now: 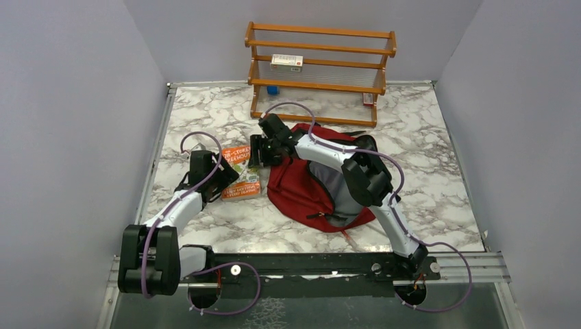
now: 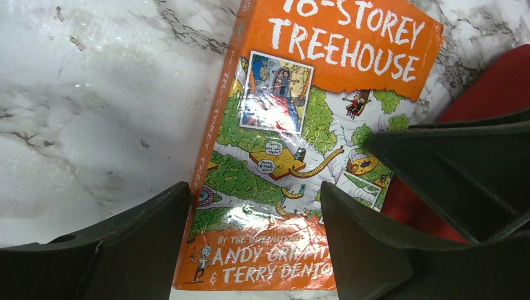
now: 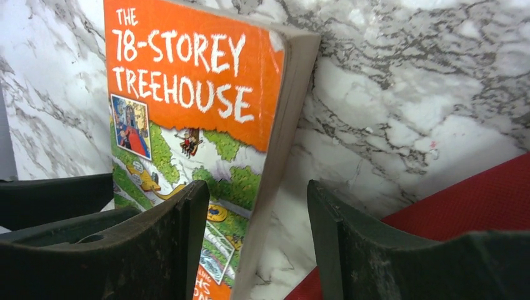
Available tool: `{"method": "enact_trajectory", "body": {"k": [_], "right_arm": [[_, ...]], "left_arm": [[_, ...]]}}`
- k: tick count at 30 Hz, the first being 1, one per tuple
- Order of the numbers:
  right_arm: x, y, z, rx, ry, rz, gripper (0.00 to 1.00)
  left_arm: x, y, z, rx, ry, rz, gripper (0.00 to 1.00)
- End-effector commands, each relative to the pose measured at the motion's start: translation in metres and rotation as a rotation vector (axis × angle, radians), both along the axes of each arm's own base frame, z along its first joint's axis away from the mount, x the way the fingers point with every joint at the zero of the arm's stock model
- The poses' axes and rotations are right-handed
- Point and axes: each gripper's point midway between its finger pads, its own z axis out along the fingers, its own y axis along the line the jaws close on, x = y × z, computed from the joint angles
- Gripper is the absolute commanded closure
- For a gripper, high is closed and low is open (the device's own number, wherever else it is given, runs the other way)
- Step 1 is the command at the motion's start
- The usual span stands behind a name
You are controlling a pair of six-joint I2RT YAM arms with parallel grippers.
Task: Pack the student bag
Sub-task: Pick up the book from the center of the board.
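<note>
While the student bag (image 1: 288,192) lies slumped on the marble table (image 1: 425,137), just beside the paperback (image 1: 240,175), it appears soft and limp, likely to sag; the rim by its grey lining looks the soundest hold. Left gripper (image 2: 253,206) and right gripper (image 3: 253,200) both stand open astride the paperback, clasping nothing

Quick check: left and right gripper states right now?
Left gripper: open, above the orange paperback book, gripping nothing.
Right gripper: open, fingers either side of that book's page edge, gripping nothing.
</note>
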Motion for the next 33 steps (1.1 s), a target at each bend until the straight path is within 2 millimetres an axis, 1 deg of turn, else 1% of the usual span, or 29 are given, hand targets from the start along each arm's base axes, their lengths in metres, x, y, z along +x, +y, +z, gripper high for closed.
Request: {"method": "enact_trajectory", "body": {"k": [1, 6, 8, 10, 14, 16, 19, 22, 23, 30, 33], "right_arm": [[-0.025, 0.001, 0.0, -0.003, 0.07, -0.024, 0.37], [-0.028, 0.003, -0.003, 0.004, 0.081, -0.026, 0.4], [-0.027, 0.002, -0.007, -0.003, 0.073, -0.032, 0.41], [-0.025, 0.0, -0.01, -0.017, 0.066, -0.034, 0.42], [-0.022, -0.01, -0.02, -0.071, 0.046, -0.053, 0.48], [-0.021, -0.017, -0.026, -0.094, 0.039, -0.066, 0.55], [-0.017, -0.029, -0.036, -0.103, 0.054, -0.085, 0.74], [-0.015, -0.041, -0.044, -0.064, 0.091, -0.092, 0.97], [-0.014, -0.044, -0.045, -0.044, 0.097, -0.09, 0.99], [-0.008, -0.065, -0.059, 0.022, 0.197, -0.064, 1.0], [-0.008, -0.071, -0.066, 0.021, 0.231, -0.058, 0.99]], "left_arm": [[0.012, -0.018, 0.01, -0.089, -0.074, -0.071, 0.23], [0.014, -0.037, 0.008, -0.174, -0.083, -0.142, 0.24], [0.014, -0.041, 0.008, -0.193, -0.086, -0.153, 0.25], [0.011, -0.037, 0.006, -0.176, -0.07, -0.133, 0.25], [0.008, -0.019, 0.006, -0.104, -0.05, -0.061, 0.23], [0.006, -0.013, 0.006, -0.08, -0.037, -0.038, 0.22], [0.008, -0.007, 0.006, -0.043, -0.022, -0.021, 0.2], [0.01, -0.004, 0.007, -0.021, -0.017, -0.027, 0.18], [0.01, -0.004, 0.008, -0.021, -0.019, -0.031, 0.17], [0.012, -0.017, 0.01, -0.088, -0.069, -0.076, 0.11], [0.012, -0.027, 0.008, -0.147, -0.088, -0.101, 0.11]]}}
